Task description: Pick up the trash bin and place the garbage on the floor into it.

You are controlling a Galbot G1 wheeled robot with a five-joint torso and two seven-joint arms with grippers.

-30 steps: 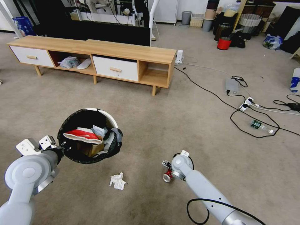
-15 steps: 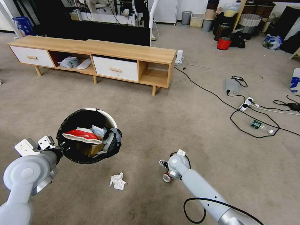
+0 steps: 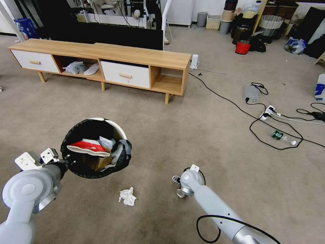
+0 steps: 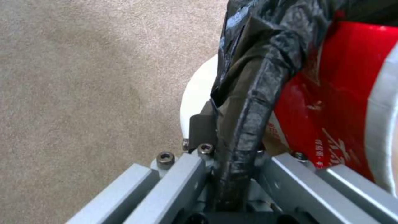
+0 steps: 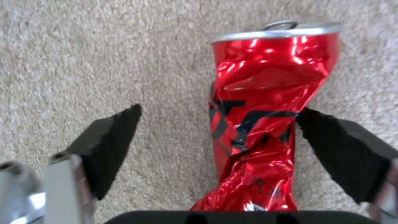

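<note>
Two arms reach over the beige carpeted floor [image 3: 189, 135], with a long low wooden cabinet with white drawers [image 3: 101, 64] standing well beyond them. The small round white plastic trash bin [image 3: 95, 147], lined with a crinkly black plastic bag folded over its rim, hangs above the floor at the robot's left. Its white wall shows along the far rim and, in the left wrist view, just beside the bag. Inside lie a red-and-white snack wrapper [image 3: 88, 147], a piece of crumpled brown paper [image 3: 98, 162] and some pale scraps. The left gripper [image 4: 230, 174] is clamped on the near rim, its metal fingers [image 4: 182, 174] pressed against the bag-covered edge from both sides.

On the floor below and in front of the bin lies a crumpled white tissue [image 3: 127, 196]. Farther to the right, the right gripper [image 5: 215, 149] is down at the carpet with its black pads [image 5: 110, 146] spread apart around a crushed red metal can [image 5: 261, 124]. The can lies on the carpet, dented and twisted through its middle, with black lettering on the red skin and a silver top with a pull ring. One pad touches its side; the other stands clear. Well off to the right, among black cables [image 3: 257, 128], lies a small green-labelled clear plastic bottle [image 3: 283, 136].
</note>
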